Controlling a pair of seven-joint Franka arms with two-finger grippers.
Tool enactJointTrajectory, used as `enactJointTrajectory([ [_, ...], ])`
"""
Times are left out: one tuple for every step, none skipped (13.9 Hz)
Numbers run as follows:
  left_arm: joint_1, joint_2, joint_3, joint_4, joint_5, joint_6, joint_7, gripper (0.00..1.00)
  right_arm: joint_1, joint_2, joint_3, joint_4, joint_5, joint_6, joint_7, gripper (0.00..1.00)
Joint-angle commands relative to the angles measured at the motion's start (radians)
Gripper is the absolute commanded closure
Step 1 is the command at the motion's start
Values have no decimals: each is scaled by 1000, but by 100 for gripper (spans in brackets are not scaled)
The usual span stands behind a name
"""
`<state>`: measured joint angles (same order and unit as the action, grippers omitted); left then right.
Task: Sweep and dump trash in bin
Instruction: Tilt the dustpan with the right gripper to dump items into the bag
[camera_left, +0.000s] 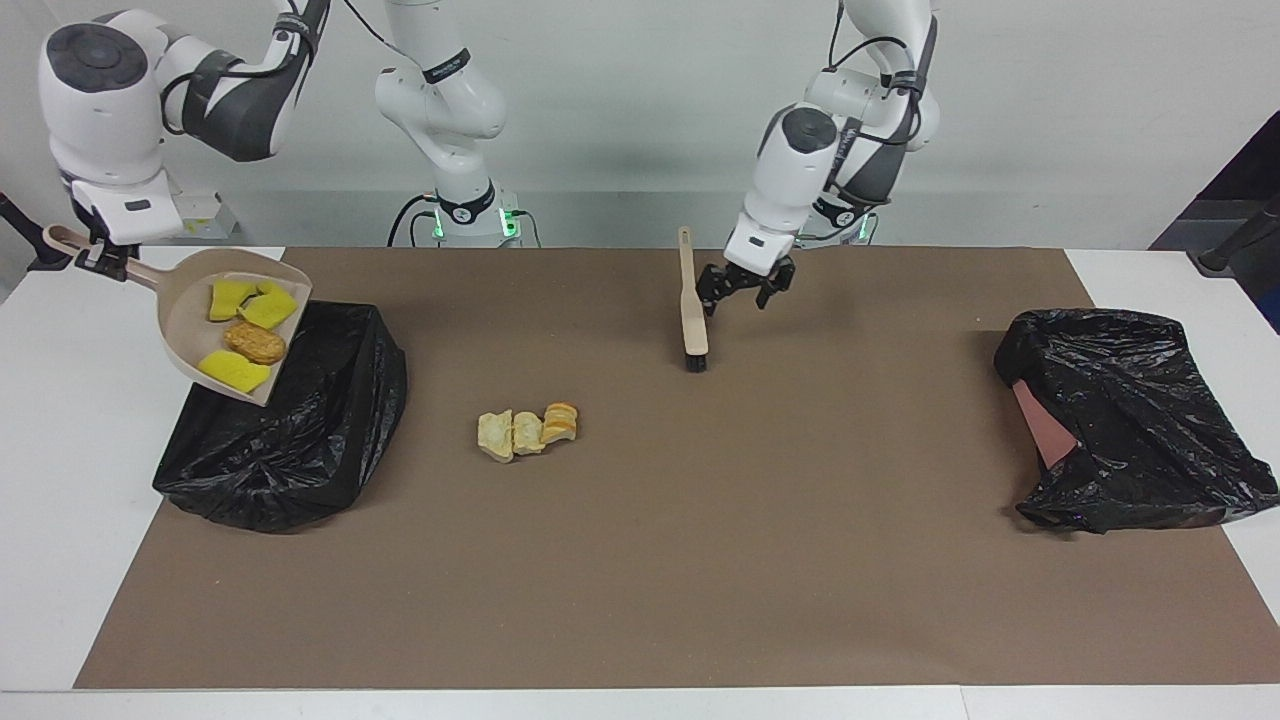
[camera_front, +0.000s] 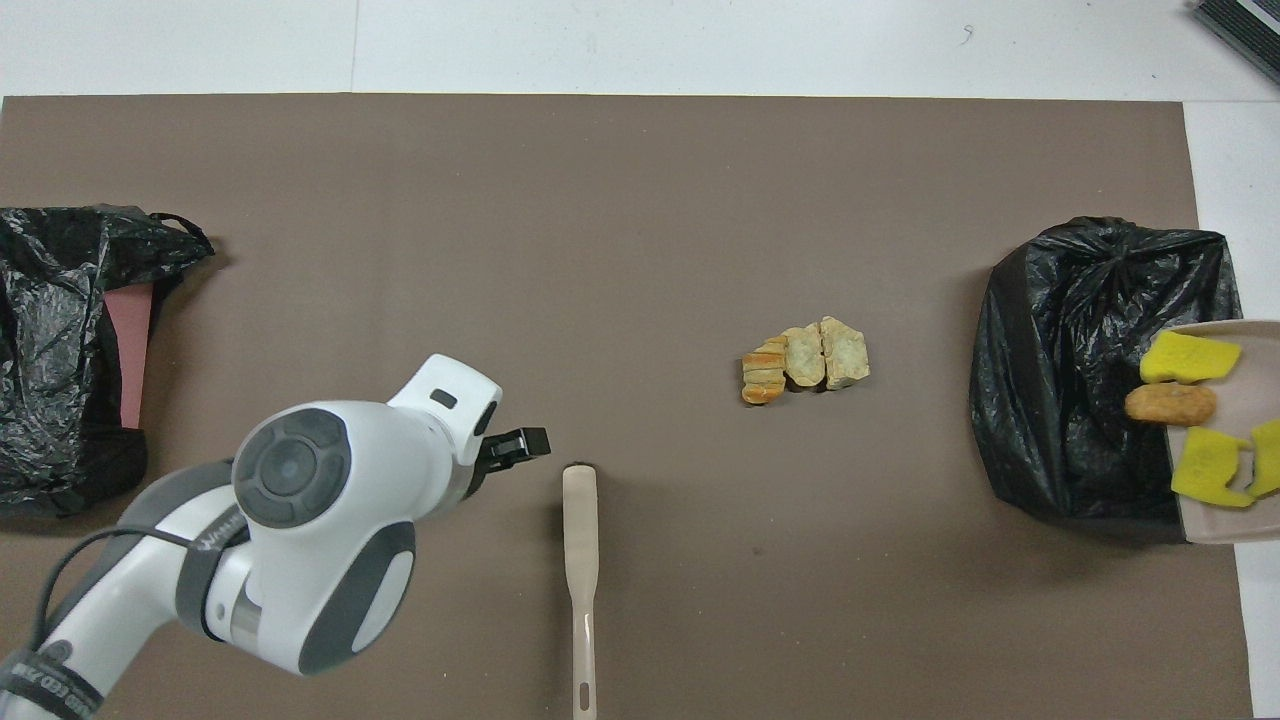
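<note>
Trash (camera_left: 240, 335) sits in the tilted dustpan (camera_left: 185, 310) you see at the upper left of the facing view, over the black bin bag (camera_left: 300, 440); the right gripper (camera_left: 95, 258) is pinching its handle. More scraps (camera_left: 527, 432) lie on the brown mat (camera_left: 700, 560), left of centre. Top centre, the left gripper (camera_left: 745, 290) hangs with fingers spread, just beside the brush (camera_left: 690, 310), not touching it. Another black bag (camera_left: 1130, 420) sits at the right edge.

Two glossy white arms (camera_left: 800, 160) show rounded joints with dark grey caps and grey sleeves. Black cables loop along the upper links, and green lights glow at both bases. Black-fingered hardware hangs below white wrist blocks.
</note>
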<state>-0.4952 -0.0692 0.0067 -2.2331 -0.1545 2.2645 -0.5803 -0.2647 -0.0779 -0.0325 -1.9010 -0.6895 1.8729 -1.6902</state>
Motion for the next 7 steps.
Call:
enactJointTrajectory([
  [113, 78, -10, 124, 3, -36, 167, 0, 24, -11, 3, -15, -82, 0, 32, 100],
  [151, 92, -10, 157, 3, -48, 234, 0, 24, -14, 3, -18, -100, -5, 58, 100],
  [194, 106, -10, 193, 3, -65, 303, 0, 25, -17, 3, -20, -105, -11, 73, 100],
  [231, 118, -10, 223, 9, -85, 383, 0, 36, -17, 5, -20, -126, -21, 105, 100],
  [266, 129, -10, 251, 19, -101, 455, 0, 56, -17, 5, -20, -163, -40, 139, 100],
  [295, 132, -8, 274, 29, -121, 521, 0, 61, -17, 5, -12, -179, -70, 161, 100],
  [328, 134, -8, 292, 38, -135, 578, 0, 62, -16, 6, -3, -186, -107, 182, 100],
])
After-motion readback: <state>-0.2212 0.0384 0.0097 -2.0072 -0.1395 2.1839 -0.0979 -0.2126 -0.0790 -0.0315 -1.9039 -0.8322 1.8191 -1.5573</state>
